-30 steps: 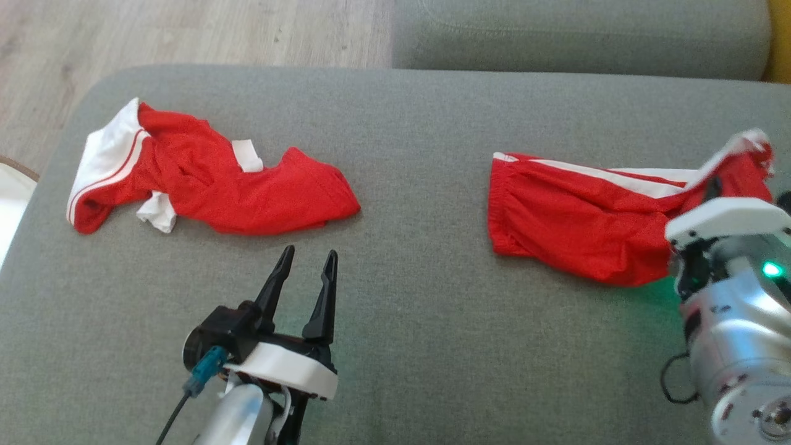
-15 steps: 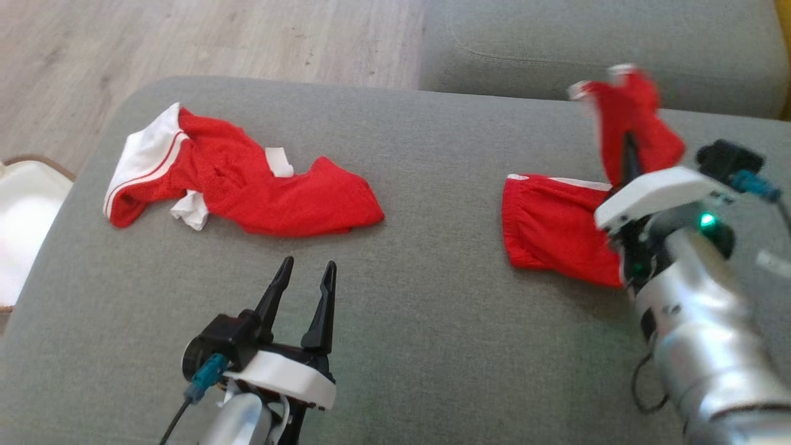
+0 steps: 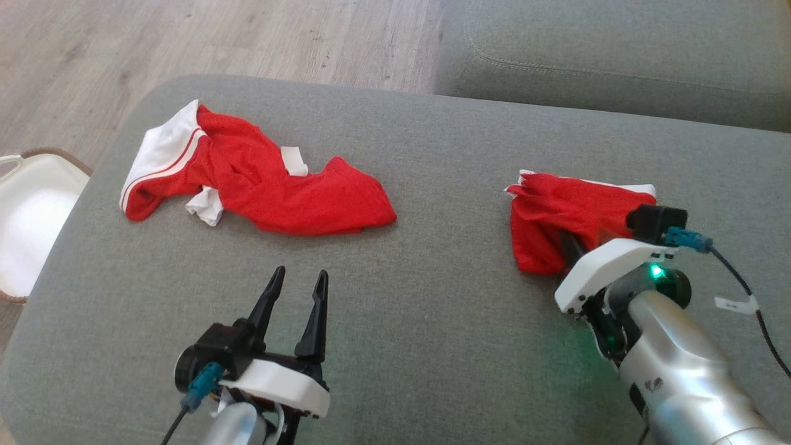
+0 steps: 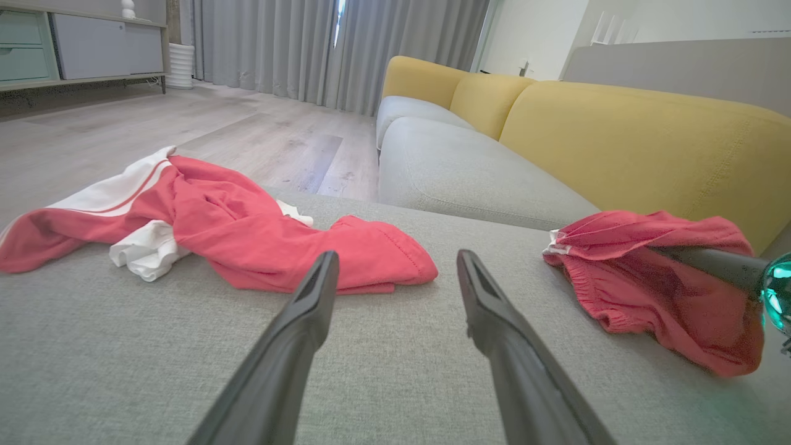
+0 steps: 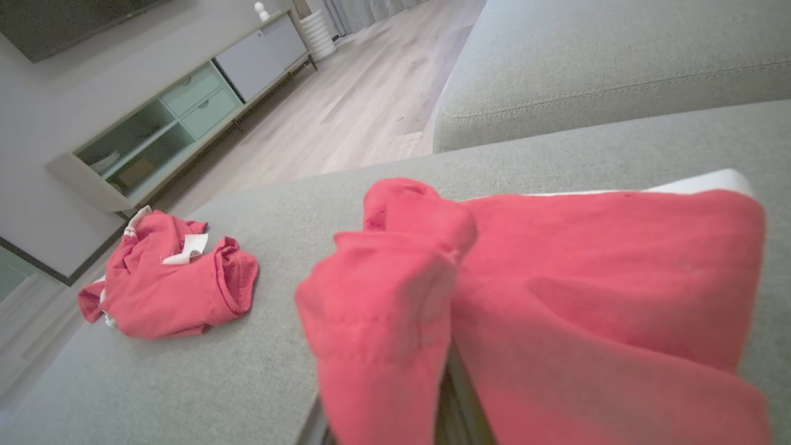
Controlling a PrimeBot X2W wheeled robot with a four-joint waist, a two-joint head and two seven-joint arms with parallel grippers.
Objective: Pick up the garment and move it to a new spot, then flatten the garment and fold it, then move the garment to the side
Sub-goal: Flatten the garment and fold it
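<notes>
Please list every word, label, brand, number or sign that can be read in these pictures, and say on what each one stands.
No text can be read.
White tag on the left garment: too small to show any print.
Dark mark on the right forearm: perhaps a logo, too small to read.
White cable tag: nothing legible.

Soft, even daylight comes through the curtains [image 4: 278,49] at 11 o'clock in the left wrist view, and shadows are faint. In the head view a green indicator light [image 3: 655,271] tints the grey cushion [image 3: 575,346] at 5 o'clock. The red shorts [image 5: 556,296] are blurred close to the right wrist camera.
</notes>
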